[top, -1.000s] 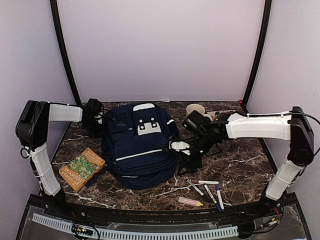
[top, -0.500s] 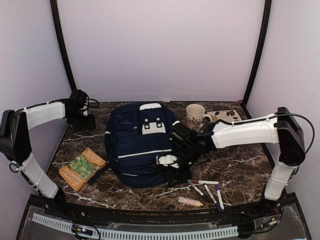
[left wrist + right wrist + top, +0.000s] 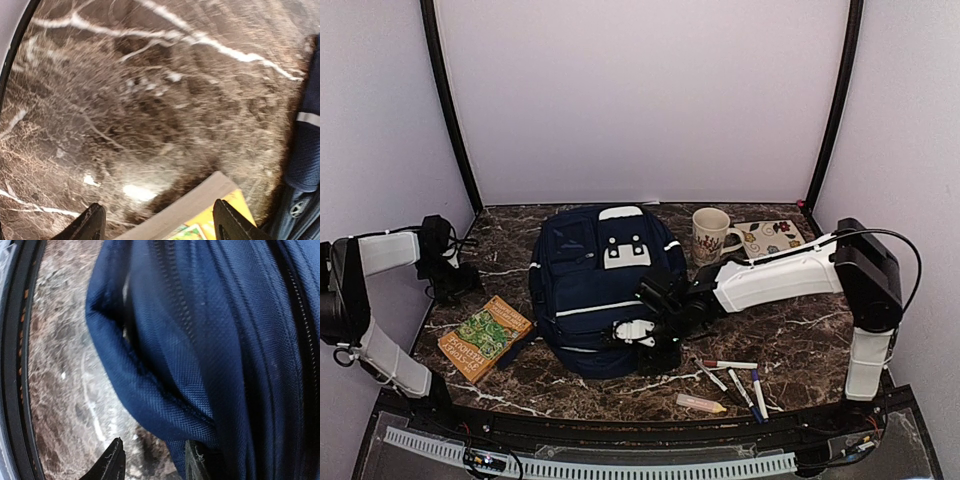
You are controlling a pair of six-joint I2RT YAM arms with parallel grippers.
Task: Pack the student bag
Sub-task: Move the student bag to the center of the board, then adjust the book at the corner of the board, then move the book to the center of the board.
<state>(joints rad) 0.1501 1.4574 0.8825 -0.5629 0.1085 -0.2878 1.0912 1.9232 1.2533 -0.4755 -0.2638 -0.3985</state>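
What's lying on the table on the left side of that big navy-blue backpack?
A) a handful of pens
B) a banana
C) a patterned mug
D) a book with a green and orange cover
D: the rectangular book with a green and orange cover lies left of the navy-blue fabric backpack, while the patterned ceramic mug and the loose marker pens are on its right.

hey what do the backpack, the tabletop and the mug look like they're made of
Backpack: woven synthetic fabric, probably nylon or polyester; matte navy, with a visible weave. Tabletop: dark brown marble look with white veins, a glare spot suggesting polish; could be laminate. Mug: likely glazed ceramic, cream with a printed pattern.
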